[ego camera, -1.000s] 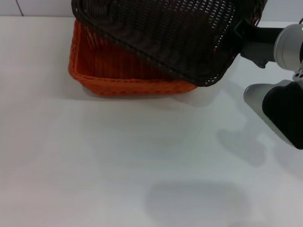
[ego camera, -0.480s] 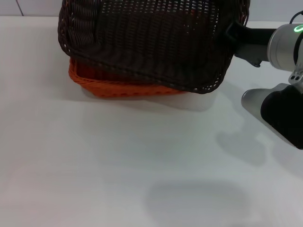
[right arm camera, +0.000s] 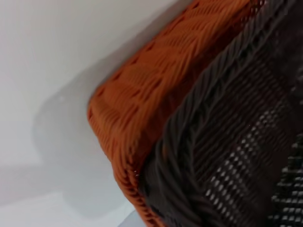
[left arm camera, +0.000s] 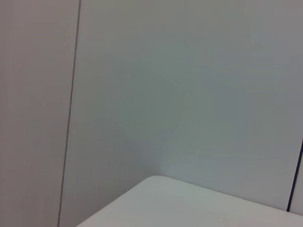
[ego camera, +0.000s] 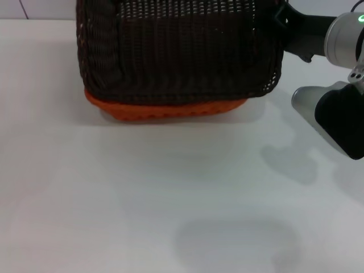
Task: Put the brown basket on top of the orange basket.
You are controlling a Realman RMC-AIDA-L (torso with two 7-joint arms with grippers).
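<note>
Looks like lab or test room: bare white table (ego camera: 142,199), plain pale panelled wall (left arm camera: 189,85) rising right behind table.

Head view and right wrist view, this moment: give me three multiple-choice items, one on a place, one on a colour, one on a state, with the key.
1. Where is the brown basket?
A. over the orange basket
B. beside it on the table
C. at the table's near edge

2. What colour is the basket underneath?
A. blue
B. orange
C. white

3. Which arm reaches to the brown basket?
A. left
B. right
C. neither

Key:
1 A, it covers the orange basket, of which only a strip of wall shows below.
2 B, the right wrist view shows an orange weave under the dark rim.
3 B, the right tool meets the basket's right end; the left is out of view.
</note>
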